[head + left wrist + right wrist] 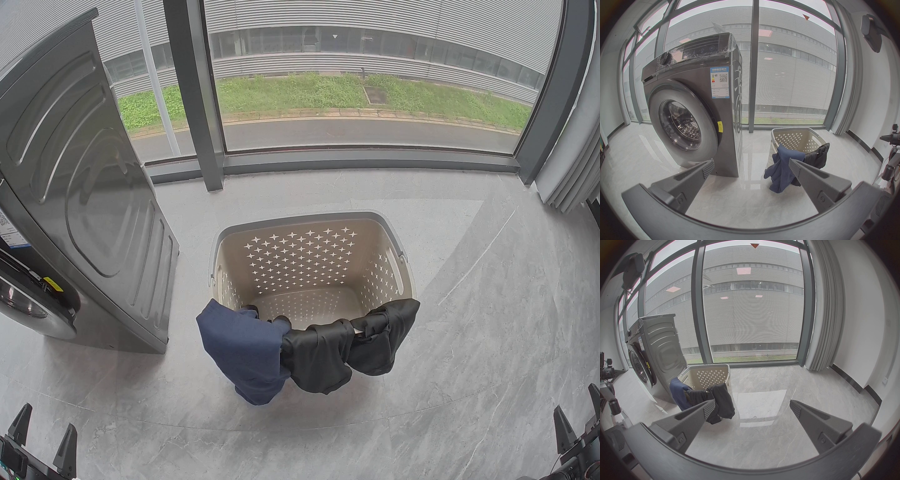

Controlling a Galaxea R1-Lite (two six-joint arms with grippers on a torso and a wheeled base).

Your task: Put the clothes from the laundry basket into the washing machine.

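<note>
Limp clothes (315, 356) draped over perforated plastic basket (300, 253)

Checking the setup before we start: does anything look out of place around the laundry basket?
Yes. The clothes are not down inside the laundry basket: a navy garment and black garments hang over its near rim, the navy one drooping lowest outside. The washing machine door also looks shut.

I see a grey marbled floor (500, 281) running to a tall window (375, 62) along its far edge, split by a dark mullion (195, 94). A pale pleated curtain (572, 156) hangs at the far right corner. Outside: road (350, 132), grass strip (300, 92), ribbed grey building (375, 25).
</note>
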